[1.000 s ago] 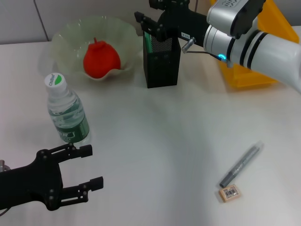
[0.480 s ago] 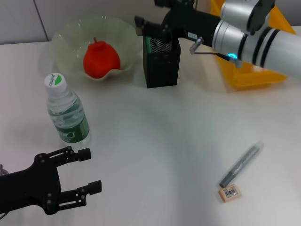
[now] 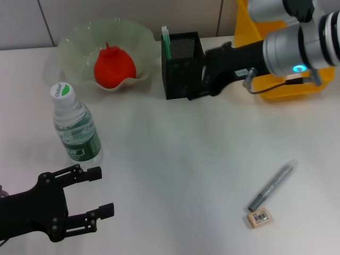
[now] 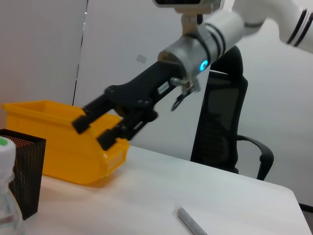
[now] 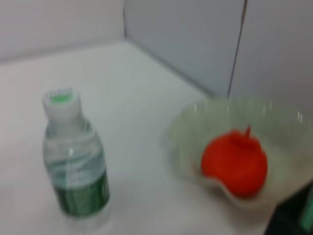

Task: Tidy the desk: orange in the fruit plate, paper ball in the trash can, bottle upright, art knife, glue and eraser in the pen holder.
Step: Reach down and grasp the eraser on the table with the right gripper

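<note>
The orange [image 3: 114, 66] lies in the pale green fruit plate [image 3: 79, 37]. In front of the plate the bottle [image 3: 76, 125] stands upright. A green-and-white stick [image 3: 165, 42], perhaps the glue, stands in the black mesh pen holder [image 3: 182, 69]. My right gripper [image 3: 208, 74] hangs open and empty just right of the holder, in front of the yellow trash can [image 3: 287, 87]. The grey art knife [image 3: 271, 187] and the beige eraser [image 3: 259, 217] lie together at the front right. My left gripper [image 3: 98, 191] rests open at the front left, near the bottle. The paper ball is out of view.
The left wrist view shows the right gripper [image 4: 100, 129] with its fingers apart, the trash can [image 4: 63, 142], the pen holder [image 4: 24, 171] and a black office chair [image 4: 220, 127] behind the table. The right wrist view shows the bottle [image 5: 76, 161] and the orange [image 5: 234, 161].
My right gripper has drawn back from above the pen holder and dropped to its right side. The left gripper has slid slightly toward the front edge.
</note>
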Available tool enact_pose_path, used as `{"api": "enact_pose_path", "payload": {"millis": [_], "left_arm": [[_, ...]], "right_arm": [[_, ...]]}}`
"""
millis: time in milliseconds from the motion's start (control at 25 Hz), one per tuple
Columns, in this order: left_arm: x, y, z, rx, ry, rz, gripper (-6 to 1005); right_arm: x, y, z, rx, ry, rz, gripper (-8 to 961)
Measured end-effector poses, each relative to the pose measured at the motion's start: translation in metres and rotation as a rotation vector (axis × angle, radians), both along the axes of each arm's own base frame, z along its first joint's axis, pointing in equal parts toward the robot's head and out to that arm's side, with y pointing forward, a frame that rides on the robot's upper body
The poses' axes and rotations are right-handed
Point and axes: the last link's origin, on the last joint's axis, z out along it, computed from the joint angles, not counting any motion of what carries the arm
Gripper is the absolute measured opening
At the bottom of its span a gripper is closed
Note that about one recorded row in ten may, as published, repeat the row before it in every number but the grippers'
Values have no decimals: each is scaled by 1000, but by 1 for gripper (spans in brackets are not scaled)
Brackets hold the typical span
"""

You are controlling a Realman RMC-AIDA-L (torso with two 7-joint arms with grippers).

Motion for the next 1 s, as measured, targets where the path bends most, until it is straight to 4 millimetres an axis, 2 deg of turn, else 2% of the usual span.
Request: {"api": "enact_pose_path", "payload": {"millis": [320,600,1000], "left_arm": [[1,2,1,6,3,-9,785],[2,2,2,17,7,-35,785],[4,2,3,-1,27,-74,785]], "right_arm": [[-14,-11,11,-102,-237,-176,739],[-22,-26,17,-200,-346,-327,738],[-18,-55,22,-335,-456,-511,738]]}}
